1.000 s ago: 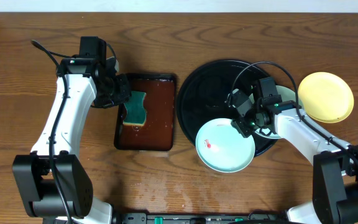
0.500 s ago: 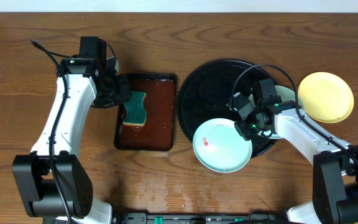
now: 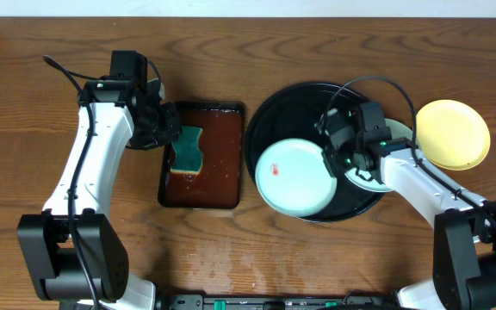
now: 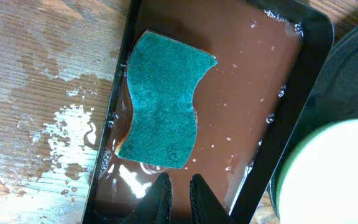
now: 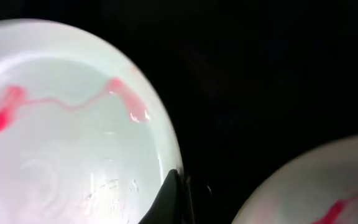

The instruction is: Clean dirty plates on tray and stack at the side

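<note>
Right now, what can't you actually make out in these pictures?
Second mint plate: overhead, mostly hidden under the right arm; right wrist view cuts it off at the corner.
Right gripper: only fingertips show at the picture's bottom edge, by the held plate.
Yellow plate: too small overhead to rule out faint smears.
Sponge underside: faces down.
</note>
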